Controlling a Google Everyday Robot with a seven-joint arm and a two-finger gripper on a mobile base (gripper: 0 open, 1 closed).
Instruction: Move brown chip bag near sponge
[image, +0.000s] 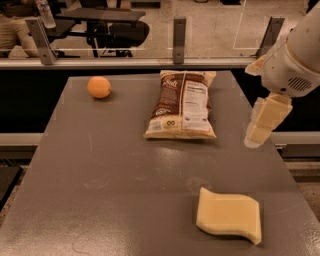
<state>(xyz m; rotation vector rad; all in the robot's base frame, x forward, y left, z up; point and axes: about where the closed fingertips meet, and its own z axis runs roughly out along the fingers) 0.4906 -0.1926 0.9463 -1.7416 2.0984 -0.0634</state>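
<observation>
Camera view: the crinkly dark-brown chip bag (181, 105) lies ungrasped, apart from the pale yellow foam sponge (229, 215) — the cream gripper (256, 134) hangs to its right, and whether it is open or closed cannot be told.

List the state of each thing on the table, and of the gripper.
brown chip bag: lying flat, label side up, not held.
sponge: lying flat, front right, apart from the bag.
orange: resting far left, untouched.
gripper: in the air at right, clear of the bag.
</observation>
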